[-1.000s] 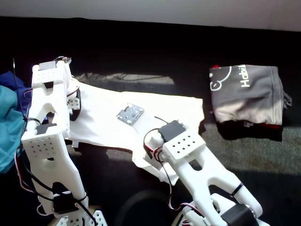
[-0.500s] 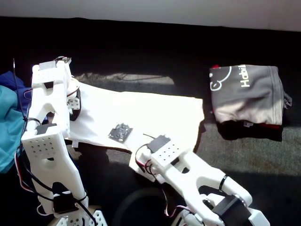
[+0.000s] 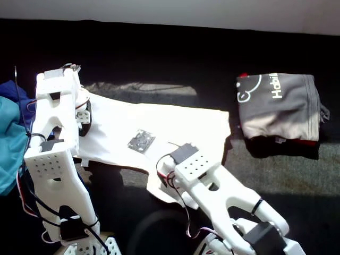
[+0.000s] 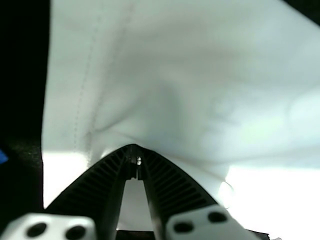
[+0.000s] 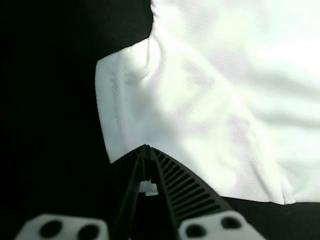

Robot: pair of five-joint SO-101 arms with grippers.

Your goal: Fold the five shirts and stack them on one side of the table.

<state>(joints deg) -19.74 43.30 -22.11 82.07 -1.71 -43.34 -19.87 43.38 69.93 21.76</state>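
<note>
Left wrist view: the left gripper (image 4: 135,161) has its fingers closed tip to tip, pinching a fold of the white shirt (image 4: 200,90). Right wrist view: the right gripper (image 5: 145,159) is likewise closed, clamping the shirt's hem at a corner. High view: the white shirt lies spread at centre on the dark table (image 3: 159,53). A folded grey shirt (image 3: 279,106) sits just beside its right edge, teal shirts (image 3: 8,143) at the left edge.
</note>
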